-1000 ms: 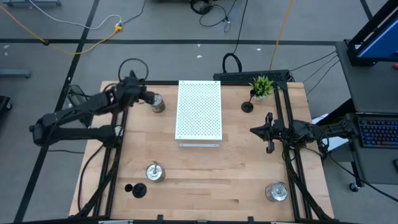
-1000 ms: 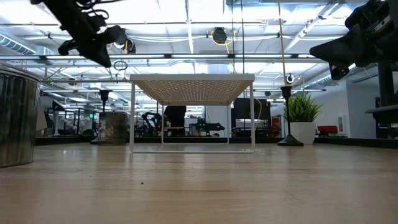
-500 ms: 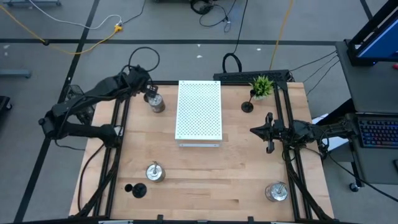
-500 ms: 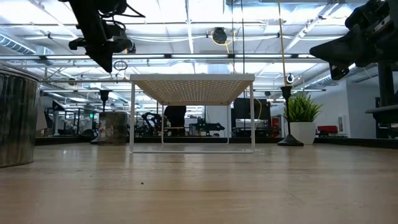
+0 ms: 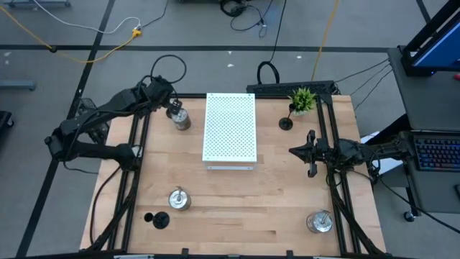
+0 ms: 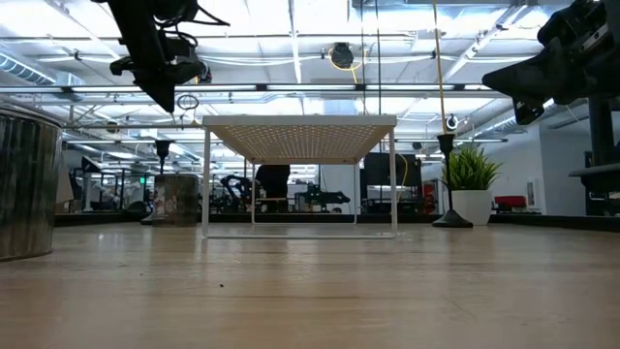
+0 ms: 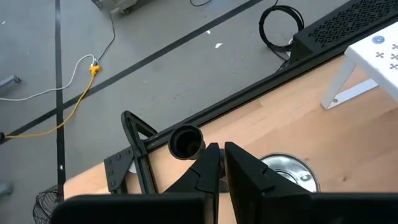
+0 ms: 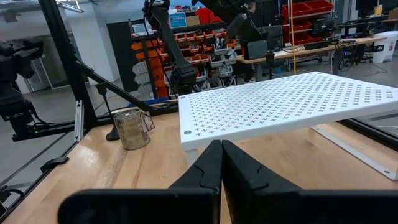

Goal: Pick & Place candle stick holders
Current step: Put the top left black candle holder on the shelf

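The counter [image 5: 237, 194] is seen as pale, smooth wood with visible plank grain. At its 12 o'clock a white perforated board [image 5: 230, 126] is shown in a matt painted finish. Shiny silver metal is seen on three canisters, [image 5: 320, 221], [image 5: 180, 119]; a matt black candle stick holder is set at 8 o'clock. The left tool [image 7: 221, 163] is rendered in dull black plastic.

Board [image 5: 230, 128] – white, cross-perforated; table [image 5: 237, 208] – light wood grain; canisters – shiny silver; candle stick holders – black [image 5: 157, 219]; plant [image 5: 302, 98] – green.
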{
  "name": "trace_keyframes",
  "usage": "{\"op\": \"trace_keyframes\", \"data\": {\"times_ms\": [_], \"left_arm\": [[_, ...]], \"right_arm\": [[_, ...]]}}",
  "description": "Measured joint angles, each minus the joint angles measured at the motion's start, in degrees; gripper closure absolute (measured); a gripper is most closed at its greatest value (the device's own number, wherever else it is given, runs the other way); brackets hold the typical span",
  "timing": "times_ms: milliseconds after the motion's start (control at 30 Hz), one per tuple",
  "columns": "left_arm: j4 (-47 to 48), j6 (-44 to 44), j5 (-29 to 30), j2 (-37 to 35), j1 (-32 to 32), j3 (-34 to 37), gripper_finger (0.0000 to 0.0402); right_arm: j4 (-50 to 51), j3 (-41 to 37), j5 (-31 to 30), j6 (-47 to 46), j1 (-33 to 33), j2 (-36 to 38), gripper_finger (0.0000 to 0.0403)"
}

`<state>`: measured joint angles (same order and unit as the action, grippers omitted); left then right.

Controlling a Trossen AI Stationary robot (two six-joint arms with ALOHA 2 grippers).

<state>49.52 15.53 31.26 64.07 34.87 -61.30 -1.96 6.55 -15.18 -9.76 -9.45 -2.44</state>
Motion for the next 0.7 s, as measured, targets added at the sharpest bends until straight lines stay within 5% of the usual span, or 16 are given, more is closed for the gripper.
{"op": "trace_keyframes", "data": {"times_ms": [267,500,700], "left_arm": [[2.69,2.7,0.1,0.0,-0.02,0.0,0.0371],[17.76,13.55,-1.41,0.0,0.04,0.0,0.0369],[19.73,19.08,-4.03,-0.02,0.04,3.42,0.0334]], "right_arm": [[0.0,0.0,0.0,-0.02,0.0,0.0,0.0403],[0.0,0.0,0.0,-0.02,0.0,0.0,0.0403],[0.0,0.0,0.0,-0.02,0.0,0.0,0.0403]]}}
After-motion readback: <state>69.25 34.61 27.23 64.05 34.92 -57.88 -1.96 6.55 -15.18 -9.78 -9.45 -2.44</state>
